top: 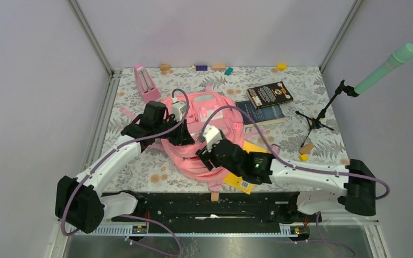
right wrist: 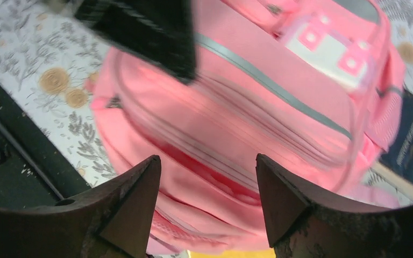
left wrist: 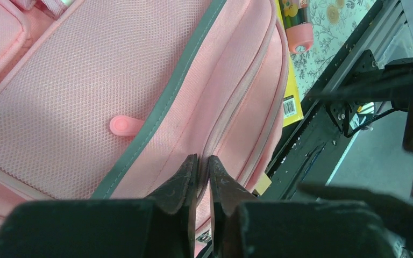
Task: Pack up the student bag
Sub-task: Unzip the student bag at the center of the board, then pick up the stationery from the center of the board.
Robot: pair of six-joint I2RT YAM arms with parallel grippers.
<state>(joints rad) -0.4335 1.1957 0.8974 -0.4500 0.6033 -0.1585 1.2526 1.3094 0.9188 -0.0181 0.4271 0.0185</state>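
The student bag [top: 204, 126], a soft pink backpack with a pale strip and white-mint patch, lies in the middle of the table. My left gripper [top: 185, 137] reaches over it from the left. In the left wrist view, the left gripper [left wrist: 203, 158] pinches a fold of the student bag [left wrist: 86, 80] beside a zipper seam, with pink fabric showing between the nearly closed jaws. My right gripper [top: 207, 153] hovers over the bag's near side. In the right wrist view, the right gripper [right wrist: 207, 157] is open and empty, a little above the student bag [right wrist: 258, 113].
A yellow book [top: 242, 180] sticks out from under the bag's near edge. A black book [top: 269, 94] and a blue book [top: 263, 113] lie at the right. A pink metronome [top: 146, 83] stands back left, a microphone stand [top: 322, 115] far right, and small blocks [top: 218, 66] line the back edge.
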